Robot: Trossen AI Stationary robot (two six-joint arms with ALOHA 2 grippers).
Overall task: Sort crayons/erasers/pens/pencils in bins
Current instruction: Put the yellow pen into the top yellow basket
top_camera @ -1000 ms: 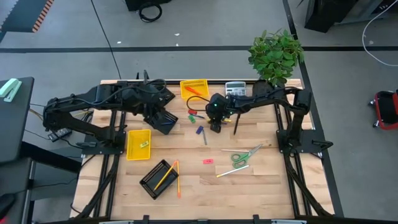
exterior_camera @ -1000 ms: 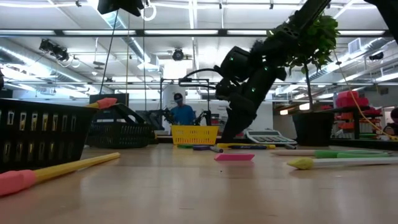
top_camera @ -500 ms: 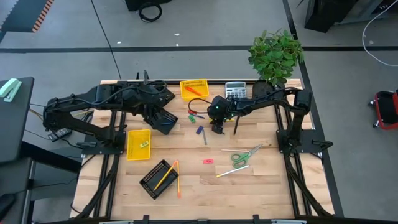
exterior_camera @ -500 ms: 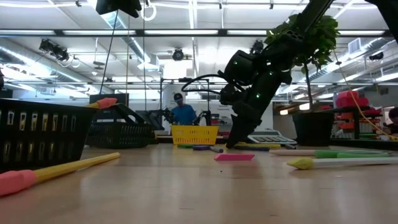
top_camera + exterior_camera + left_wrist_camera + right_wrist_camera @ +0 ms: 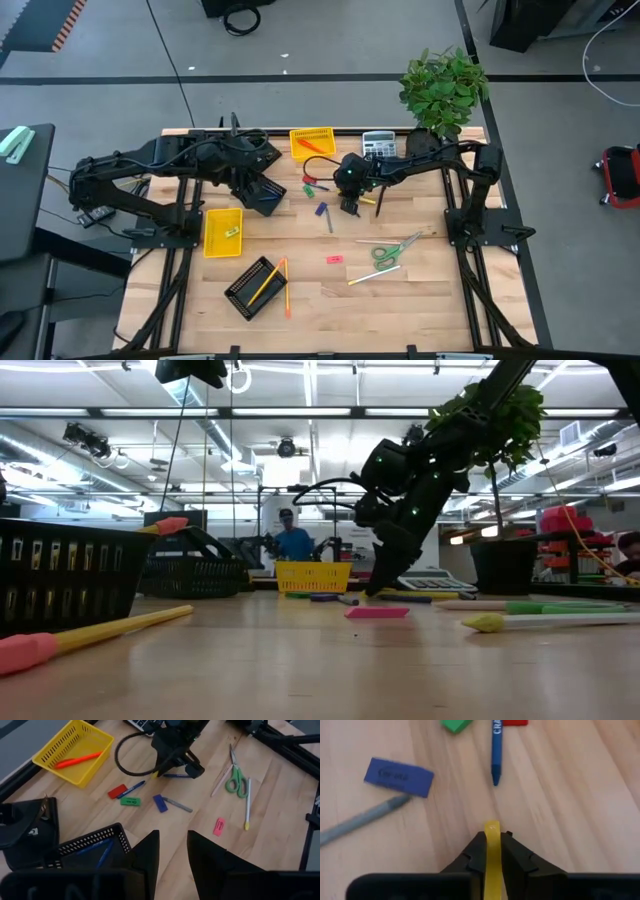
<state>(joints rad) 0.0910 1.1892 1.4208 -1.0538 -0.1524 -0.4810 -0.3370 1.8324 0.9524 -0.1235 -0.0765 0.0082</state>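
My right gripper stands at the middle of the table, fingers down on the wood, shut on a yellow stick. Just ahead of it lie a blue crayon, a blue eraser, a grey pen, a green eraser and a red eraser. My left gripper hangs open and empty above a black mesh bin that holds blue pens. Another black bin holds pencils. One yellow bin holds orange crayons, and the other yellow bin holds one small eraser. My right gripper pinches the yellow stick between its two fingers, one on each long side, near the end that pokes out just past the fingertips. The fingers slant down from the table's right side. Whether the stick is clear of the wood, I cannot tell.
A pink eraser, green-handled scissors and a long pencil lie toward the near right. A dark pen lies beside my right gripper. A calculator and a potted plant stand at the far edge.
My right gripper has come down onto the table, shifting slightly toward the right edge. Its fingers have drawn together on the yellow stick. My left arm has kept still.
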